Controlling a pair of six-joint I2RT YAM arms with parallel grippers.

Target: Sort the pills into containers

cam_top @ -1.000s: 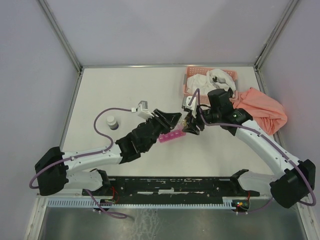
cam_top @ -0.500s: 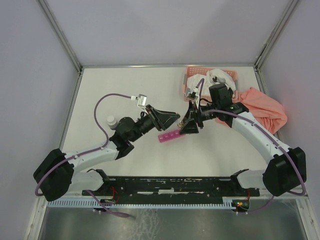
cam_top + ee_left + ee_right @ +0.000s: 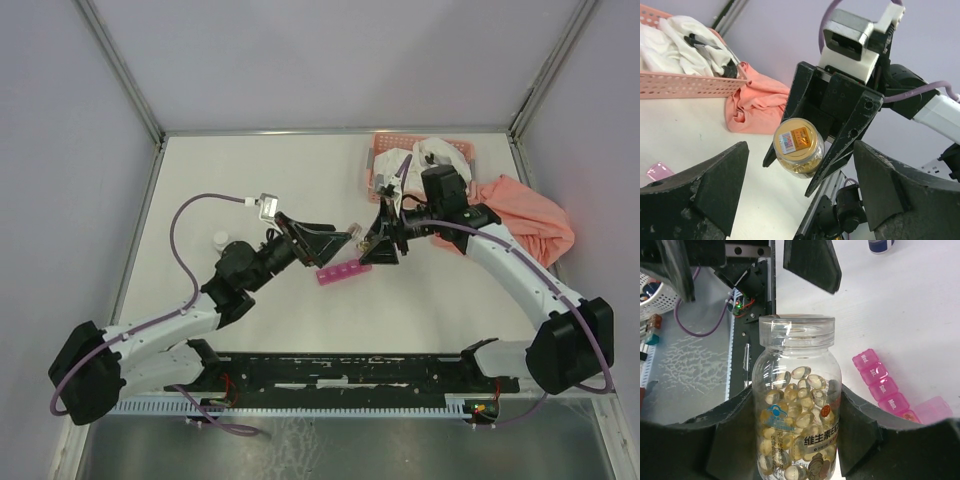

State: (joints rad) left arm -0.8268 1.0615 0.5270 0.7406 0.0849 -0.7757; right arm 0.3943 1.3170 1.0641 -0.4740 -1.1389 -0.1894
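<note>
Bright, even, diffuse light; white glare streaks on the clear pill bottle (image 3: 796, 405); faint soft shadows on the table (image 3: 900, 300) around it

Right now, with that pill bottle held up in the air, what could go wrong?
1. Only the right gripper holds the bottle; the left gripper is open and apart from it. A slip could drop the bottle onto or beside the pink organizer lying close by.
2. The bottle is packed with capsules and the organizer's compartments are small, so tipping it once the lid is off could spill many onto the table.
</note>
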